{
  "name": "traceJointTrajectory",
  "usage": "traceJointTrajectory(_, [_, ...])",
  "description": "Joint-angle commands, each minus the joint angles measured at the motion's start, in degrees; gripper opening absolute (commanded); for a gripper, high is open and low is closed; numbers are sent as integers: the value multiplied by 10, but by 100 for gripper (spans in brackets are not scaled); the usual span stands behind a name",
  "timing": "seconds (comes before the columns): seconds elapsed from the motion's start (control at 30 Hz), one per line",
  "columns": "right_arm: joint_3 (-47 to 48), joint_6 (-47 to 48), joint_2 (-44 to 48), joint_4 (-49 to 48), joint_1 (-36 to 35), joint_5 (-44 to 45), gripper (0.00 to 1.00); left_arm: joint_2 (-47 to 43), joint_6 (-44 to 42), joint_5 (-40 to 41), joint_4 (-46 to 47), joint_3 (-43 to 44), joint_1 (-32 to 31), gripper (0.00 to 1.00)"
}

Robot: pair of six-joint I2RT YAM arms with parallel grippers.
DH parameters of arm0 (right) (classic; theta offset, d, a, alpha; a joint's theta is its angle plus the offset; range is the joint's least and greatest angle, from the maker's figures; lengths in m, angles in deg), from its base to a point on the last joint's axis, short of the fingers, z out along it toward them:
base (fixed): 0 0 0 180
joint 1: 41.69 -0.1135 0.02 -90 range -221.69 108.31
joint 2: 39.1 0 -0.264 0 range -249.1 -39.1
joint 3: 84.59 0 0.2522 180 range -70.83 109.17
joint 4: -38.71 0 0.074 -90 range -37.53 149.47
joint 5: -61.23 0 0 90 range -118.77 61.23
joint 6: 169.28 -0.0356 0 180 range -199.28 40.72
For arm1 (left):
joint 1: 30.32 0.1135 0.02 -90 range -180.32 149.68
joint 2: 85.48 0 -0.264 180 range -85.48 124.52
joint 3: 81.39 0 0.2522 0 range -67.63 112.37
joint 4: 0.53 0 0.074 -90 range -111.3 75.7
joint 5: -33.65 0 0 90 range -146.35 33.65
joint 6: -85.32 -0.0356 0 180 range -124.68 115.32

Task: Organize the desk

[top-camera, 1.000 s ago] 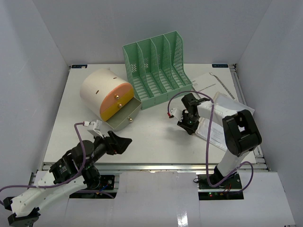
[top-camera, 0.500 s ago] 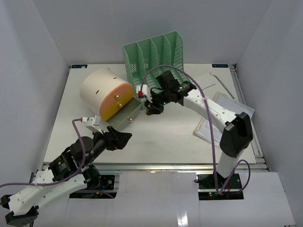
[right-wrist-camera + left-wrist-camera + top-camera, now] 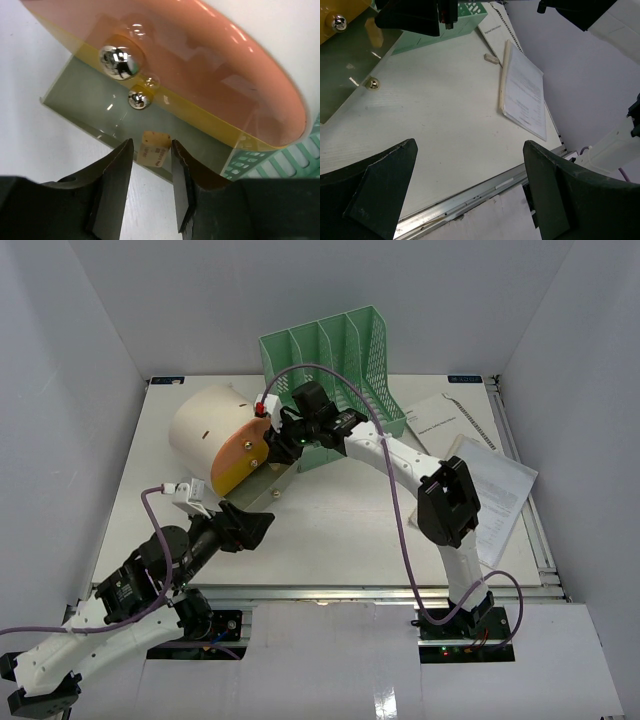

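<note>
The desk (image 3: 330, 530) is a white tabletop with a metal rail (image 3: 470, 197) along its front. A round cream organiser (image 3: 200, 425) with an orange face stands at the back left, its grey bottom drawer (image 3: 262, 485) pulled open. My right gripper (image 3: 283, 445) hangs over that drawer. In the right wrist view it (image 3: 152, 145) is letting go of a small beige eraser (image 3: 152, 150) just above the drawer's front edge (image 3: 75, 107). My left gripper (image 3: 255, 525) is open and empty, raised over the desk's front left; it also shows in the left wrist view (image 3: 470, 145).
A green mesh file rack (image 3: 340, 360) stands at the back centre, behind my right arm. A stack of papers (image 3: 495, 490) and a spiral notebook (image 3: 450, 415) lie at the right. Another small eraser (image 3: 491, 58) lies on the desk beside the papers (image 3: 522, 92).
My right arm has swung left from beside the papers to over the organiser's open drawer and is letting go of the eraser. My left gripper has edged slightly toward the drawer.
</note>
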Motion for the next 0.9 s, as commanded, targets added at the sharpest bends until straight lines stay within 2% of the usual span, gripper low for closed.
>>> traceJointTrajectory(0.0, [2, -27, -6, -63, 0, 24, 54, -4, -7, 11, -2, 9, -2, 98])
traceJointTrajectory(0.13, [-3, -19, -19, -64, -1, 39, 74, -1, -2, 5, -2, 10, -1, 98])
traceJointTrajectory(0.27, [-18, -10, -2, -63, 4, 41, 81, -1, 8, -2, -2, 5, -2, 98])
traceJointTrajectory(0.4, [-99, 24, 90, -63, 33, 16, 97, 1, 22, -7, 6, -11, -2, 98])
traceJointTrajectory(0.43, [-120, 47, 107, -63, 49, 10, 92, 4, 23, -8, 8, -14, -2, 98])
traceJointTrajectory(0.53, [-230, 129, 179, -45, 103, -26, 90, 12, 29, -13, 26, -30, -1, 98])
traceJointTrajectory(0.6, [-266, 230, 199, 69, 147, -72, 90, 18, 28, -22, 48, -45, -1, 98])
traceJointTrajectory(0.63, [-267, 231, 199, 71, 165, -72, 91, 20, 27, -29, 48, -52, -1, 98])
traceJointTrajectory(0.67, [-277, 320, 196, 153, 182, -82, 93, 23, 25, -36, 72, -59, -1, 98])
traceJointTrajectory(0.77, [-302, 459, 186, 248, 258, -33, 92, 39, 17, -68, 127, -92, -2, 98])
traceJointTrajectory(0.87, [-313, 563, 183, 275, 320, 6, 89, 56, 16, -85, 157, -107, -1, 98])
